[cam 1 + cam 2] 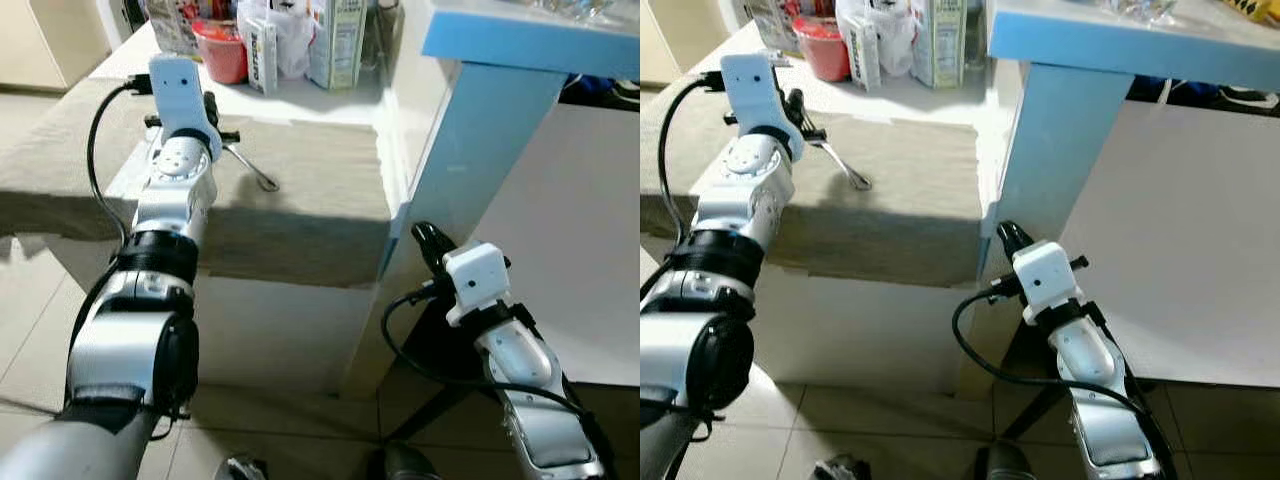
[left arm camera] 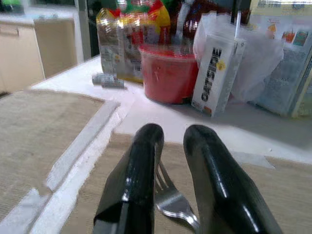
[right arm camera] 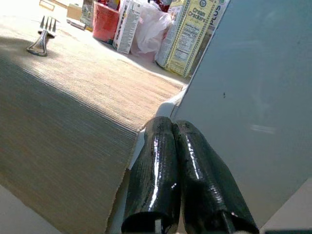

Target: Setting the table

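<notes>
One fork (image 1: 256, 171) on the tan placemat (image 1: 320, 195), lying flat and slantwise: tines toward the far left, handle end toward the near right. Reached from the far-left end by the left gripper (image 2: 170, 134), with fingers (image 2: 139, 165) parted only a little and the tines showing in the gap between them. Not judged to be pinched yet; no lift off the cloth visible. Long axis running roughly in line with the fingers rather than across them, so any closing likely to land on the neck just behind the tines.

Right gripper (image 3: 173, 127) low at the near right, about level with the tabletop and just beside the pale blue table leg (image 1: 480, 140); fingers pressed together, empty. Well apart from the fork, hence the left arm clearly the nearer.

Surface: ribbed woven mat over a white table (image 1: 300, 105), its near edge hanging over the table's front. Far side crowded with a red tub (image 1: 222, 52), a small carton (image 1: 262, 58), a plastic bag and a cracker box (image 1: 338, 40), none touching the fork. Beige tiled floor (image 1: 30, 320) below.
</notes>
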Tool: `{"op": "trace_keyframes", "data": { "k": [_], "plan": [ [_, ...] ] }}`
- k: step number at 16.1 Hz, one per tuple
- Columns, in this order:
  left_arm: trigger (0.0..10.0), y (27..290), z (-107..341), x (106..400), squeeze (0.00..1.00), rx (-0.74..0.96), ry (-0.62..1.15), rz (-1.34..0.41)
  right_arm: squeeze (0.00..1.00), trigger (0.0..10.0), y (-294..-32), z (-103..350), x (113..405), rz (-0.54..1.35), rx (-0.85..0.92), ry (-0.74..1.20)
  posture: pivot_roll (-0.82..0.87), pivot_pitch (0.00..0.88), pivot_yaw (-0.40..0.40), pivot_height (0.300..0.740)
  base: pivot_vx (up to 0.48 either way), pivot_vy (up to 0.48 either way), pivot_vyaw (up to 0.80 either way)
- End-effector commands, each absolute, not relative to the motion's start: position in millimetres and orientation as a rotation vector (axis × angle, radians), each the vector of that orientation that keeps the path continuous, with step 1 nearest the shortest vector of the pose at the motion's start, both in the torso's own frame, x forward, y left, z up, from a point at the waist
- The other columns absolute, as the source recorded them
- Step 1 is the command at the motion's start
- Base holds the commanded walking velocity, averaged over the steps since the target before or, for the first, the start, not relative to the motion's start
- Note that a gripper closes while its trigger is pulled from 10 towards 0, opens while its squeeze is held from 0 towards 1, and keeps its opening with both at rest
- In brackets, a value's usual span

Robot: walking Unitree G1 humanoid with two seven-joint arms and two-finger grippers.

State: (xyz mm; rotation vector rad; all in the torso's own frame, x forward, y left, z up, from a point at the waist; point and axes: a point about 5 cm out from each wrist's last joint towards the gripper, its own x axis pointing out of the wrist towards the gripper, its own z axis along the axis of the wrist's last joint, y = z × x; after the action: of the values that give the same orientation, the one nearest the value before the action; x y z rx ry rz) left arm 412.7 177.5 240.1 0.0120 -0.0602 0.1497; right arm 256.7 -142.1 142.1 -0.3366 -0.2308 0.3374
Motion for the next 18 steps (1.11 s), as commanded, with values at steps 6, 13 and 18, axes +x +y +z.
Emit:
{"op": "trace_keyframes", "data": {
  "k": [6,13,18],
  "plan": [
    [10.0,177,239,418,1.0,-0.025,-0.017,0.148,0.0,10.0,-144,140,256,0.322,-0.336,-0.229,-0.15,0.016,-0.001,0.702,0.0,0.0,0.0],
    [10.0,174,249,423,1.0,0.0,-0.03,0.134,0.0,10.0,-142,140,257,0.32,-0.332,-0.232,-0.15,0.017,0.004,0.702,0.0,0.0,0.0],
    [10.0,178,246,424,0.0,-0.015,0.019,0.155,0.0,10.0,-139,139,257,0.321,-0.328,-0.233,-0.15,0.024,0.014,0.702,0.0,0.0,0.0]
  ]
}}
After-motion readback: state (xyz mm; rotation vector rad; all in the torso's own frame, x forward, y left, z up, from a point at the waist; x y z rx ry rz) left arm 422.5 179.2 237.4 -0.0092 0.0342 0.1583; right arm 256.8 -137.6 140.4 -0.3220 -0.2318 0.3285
